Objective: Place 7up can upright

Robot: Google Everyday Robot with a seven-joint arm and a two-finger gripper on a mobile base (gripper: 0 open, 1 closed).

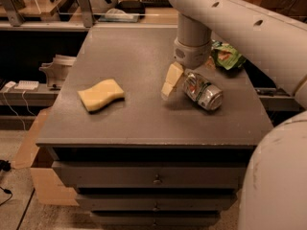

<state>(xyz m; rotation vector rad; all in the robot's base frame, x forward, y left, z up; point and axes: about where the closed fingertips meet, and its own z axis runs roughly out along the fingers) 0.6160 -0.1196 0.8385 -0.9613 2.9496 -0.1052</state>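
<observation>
The 7up can [204, 92] lies on its side on the right part of the grey cabinet top [134, 123], silver with green and red marks, one shiny end facing front right. My gripper [186, 88] hangs down from the white arm [192, 47] right over the can's far end. It is open: one cream finger [171, 80] stands on the can's left side, close to it, and the other is partly in view beyond the can. The can rests on the top and is not lifted.
A yellow sponge [100, 95] lies on the left part of the top. A green snack bag [225, 55] lies at the back right, behind the can. Drawers [153, 178] are below the front edge. A cardboard box [41, 176] stands on the floor at left.
</observation>
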